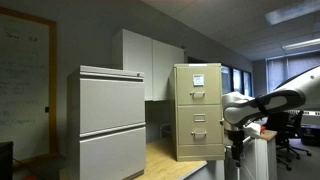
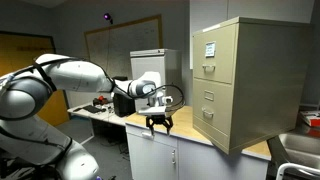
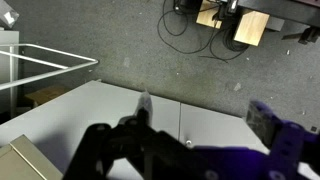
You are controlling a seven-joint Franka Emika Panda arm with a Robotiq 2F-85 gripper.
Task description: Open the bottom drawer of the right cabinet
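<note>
The right cabinet (image 1: 198, 110) is a tall beige filing cabinet standing on a wooden counter; it also shows in an exterior view (image 2: 245, 85). White papers are stuck on its top drawer front. The bottom drawer (image 1: 200, 142) has a plain front with a small silver handle and is shut; it shows in both exterior views (image 2: 216, 125). My gripper (image 2: 160, 124) points downward, open and empty, some way in front of the cabinet and apart from it (image 1: 237, 145). In the wrist view its fingers (image 3: 205, 112) are spread over white cupboard fronts and grey floor; only a corner of the cabinet is in that view.
A wider light-grey two-drawer lateral cabinet (image 1: 112, 120) stands beside the beige one. White wall cupboards (image 1: 150, 60) hang behind. The wooden counter (image 2: 190, 138) sits on white base cupboards (image 2: 155, 155). A desk with equipment (image 2: 95, 105) is behind the arm.
</note>
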